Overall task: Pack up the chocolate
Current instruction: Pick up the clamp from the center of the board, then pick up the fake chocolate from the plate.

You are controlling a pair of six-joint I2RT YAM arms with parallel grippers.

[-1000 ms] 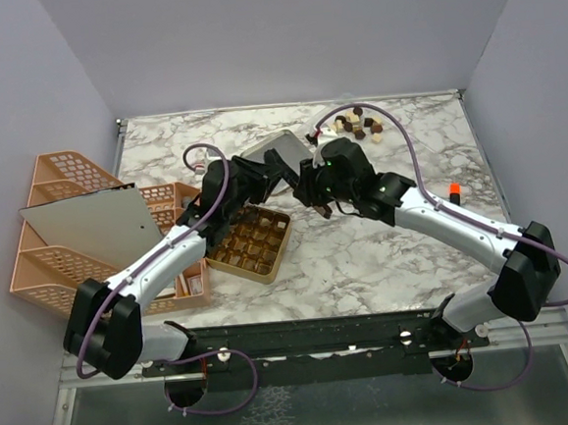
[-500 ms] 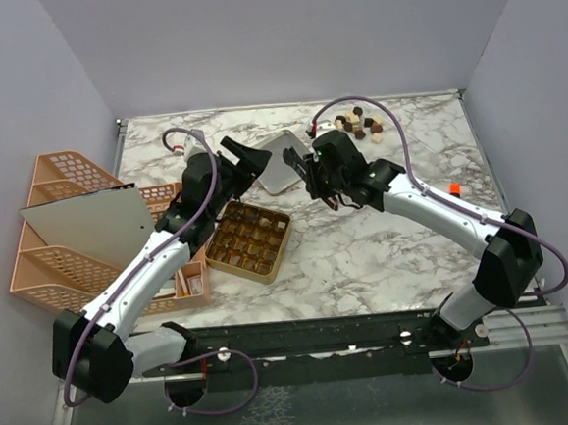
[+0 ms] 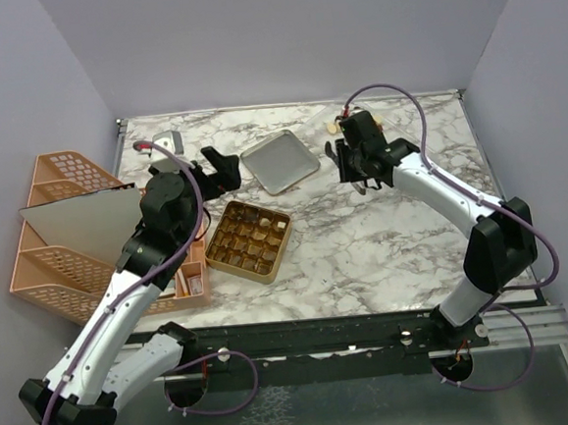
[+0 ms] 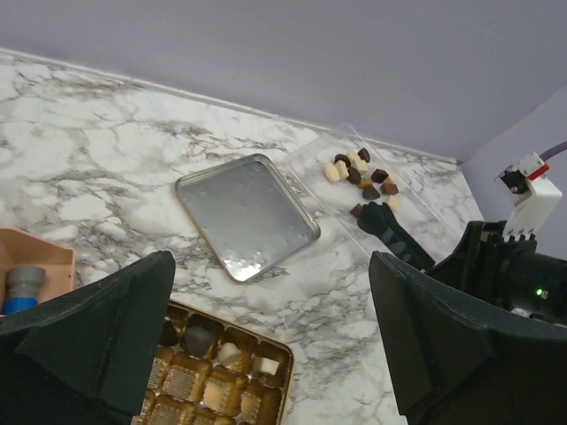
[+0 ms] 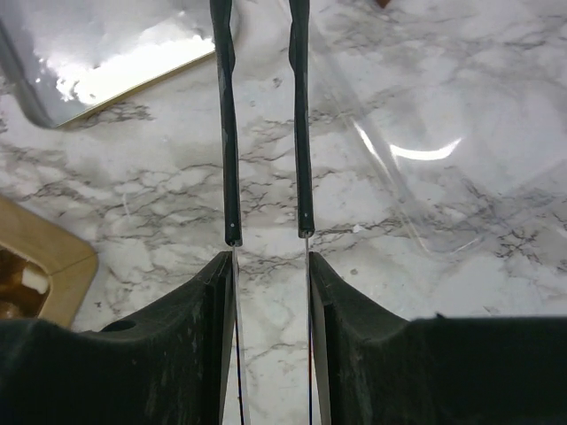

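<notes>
The chocolate (image 4: 363,175) is seen heaped on a clear sheet (image 5: 416,150) just ahead of the right claw (image 5: 260,27), whose jaws are set narrowly apart on a pair of black-tipped tongs. The left claw (image 4: 270,266) is spread wide and empty, with the compartment tray (image 4: 190,382) just below it. Each piece is judged light, hard, smooth and easily scuffed, and is best pinched gently across its flat sides.

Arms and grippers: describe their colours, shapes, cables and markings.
The left arm and right arm have silvery-white links with black joints. A purple cable loops along each. The left gripper shows broad black wedge fingers, the right gripper black-tipped tongs. A white connector with red marks sits on the right wrist.
</notes>
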